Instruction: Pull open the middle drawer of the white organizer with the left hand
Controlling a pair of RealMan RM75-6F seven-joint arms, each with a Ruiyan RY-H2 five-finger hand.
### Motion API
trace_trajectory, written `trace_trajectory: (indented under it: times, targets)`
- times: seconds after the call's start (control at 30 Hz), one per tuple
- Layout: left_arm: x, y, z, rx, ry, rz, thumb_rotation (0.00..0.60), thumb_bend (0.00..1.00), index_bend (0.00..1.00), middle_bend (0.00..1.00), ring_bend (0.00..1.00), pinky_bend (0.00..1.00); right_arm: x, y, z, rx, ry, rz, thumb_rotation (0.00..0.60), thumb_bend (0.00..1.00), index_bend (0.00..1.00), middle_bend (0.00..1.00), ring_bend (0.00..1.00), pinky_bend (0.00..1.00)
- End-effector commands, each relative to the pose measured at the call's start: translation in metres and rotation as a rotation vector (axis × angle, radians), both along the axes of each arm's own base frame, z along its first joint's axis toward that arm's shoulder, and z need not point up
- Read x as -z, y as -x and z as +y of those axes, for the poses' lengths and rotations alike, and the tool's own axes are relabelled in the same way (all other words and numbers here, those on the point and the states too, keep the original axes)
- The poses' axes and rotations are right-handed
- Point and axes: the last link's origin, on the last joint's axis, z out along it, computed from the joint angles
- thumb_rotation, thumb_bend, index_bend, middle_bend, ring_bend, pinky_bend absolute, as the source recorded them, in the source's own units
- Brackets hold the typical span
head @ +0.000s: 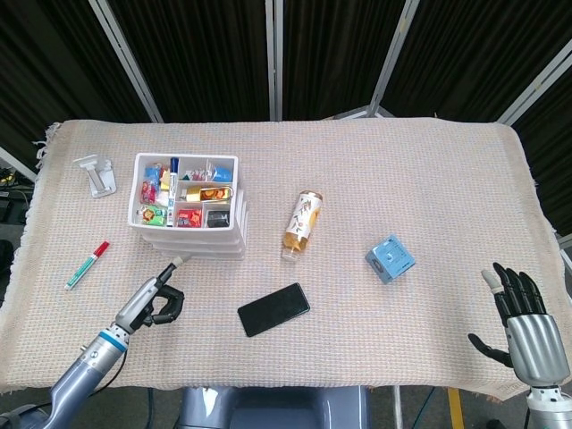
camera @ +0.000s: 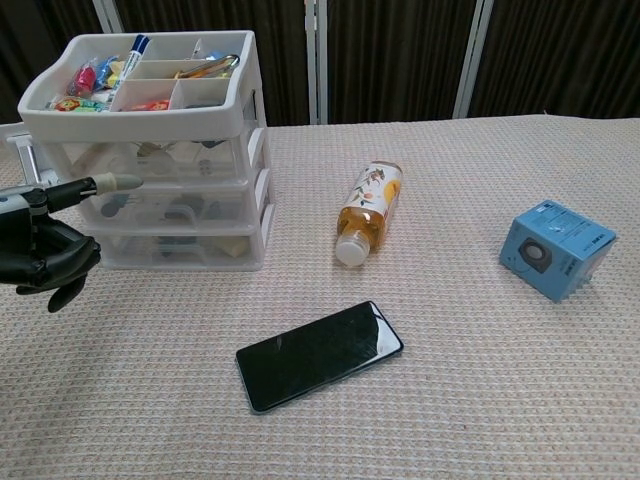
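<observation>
The white organizer (head: 188,207) stands at the left of the table, its top tray full of small items. Its three drawers face me, and the middle drawer (camera: 170,206) is pushed in. My left hand (camera: 42,252) hovers just in front of the drawers, holding nothing. One finger (camera: 105,184) points at the drawer fronts at about the line between the top and middle drawers, and the others are curled in. Whether the fingertip touches is unclear. In the head view the left hand (head: 157,298) sits at the organizer's front left corner. My right hand (head: 523,323) hovers at the table's front right edge with its fingers spread.
A tea bottle (head: 302,223) lies right of the organizer, with a black phone (head: 273,309) in front of it. A blue box (head: 390,259) sits further right. A red-and-green marker (head: 87,265) lies at the left, and a white clip (head: 96,174) behind it.
</observation>
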Motion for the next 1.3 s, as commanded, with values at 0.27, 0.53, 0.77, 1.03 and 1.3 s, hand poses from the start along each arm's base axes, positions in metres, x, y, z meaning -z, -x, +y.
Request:
trace_trajectory:
  times: [0.27, 0.53, 0.77, 1.03, 1.3]
  targets:
    - [0.009, 0.001, 0.012, -0.019, 0.001, -0.03, 0.6, 0.7, 0.0, 0.83, 0.86, 0.69, 0.001, 0.0, 0.0, 0.003, -0.003, 0.002, 0.6, 0.0, 0.0, 0.0, 0.0, 0.0]
    - [0.011, 0.001, 0.022, -0.028, -0.001, -0.032, 0.6, 0.7, 0.0, 0.83, 0.86, 0.69, 0.002, 0.001, 0.0, 0.006, -0.006, 0.006, 0.6, 0.0, 0.0, 0.0, 0.0, 0.0]
    - [0.014, 0.0, 0.03, -0.036, 0.001, -0.033, 0.6, 0.7, 0.0, 0.83, 0.86, 0.69, 0.002, 0.001, -0.001, 0.008, -0.008, 0.007, 0.6, 0.0, 0.0, 0.0, 0.0, 0.0]
    - [0.017, -0.003, 0.035, -0.037, 0.005, -0.034, 0.6, 0.7, 0.0, 0.83, 0.86, 0.69, 0.003, 0.002, -0.001, 0.011, -0.01, 0.009, 0.6, 0.0, 0.0, 0.0, 0.0, 0.0]
    - [0.02, -0.008, 0.041, -0.044, 0.024, -0.042, 0.6, 0.7, 0.0, 0.83, 0.86, 0.69, 0.004, 0.002, -0.001, 0.011, -0.011, 0.011, 0.6, 0.0, 0.0, 0.0, 0.0, 0.0]
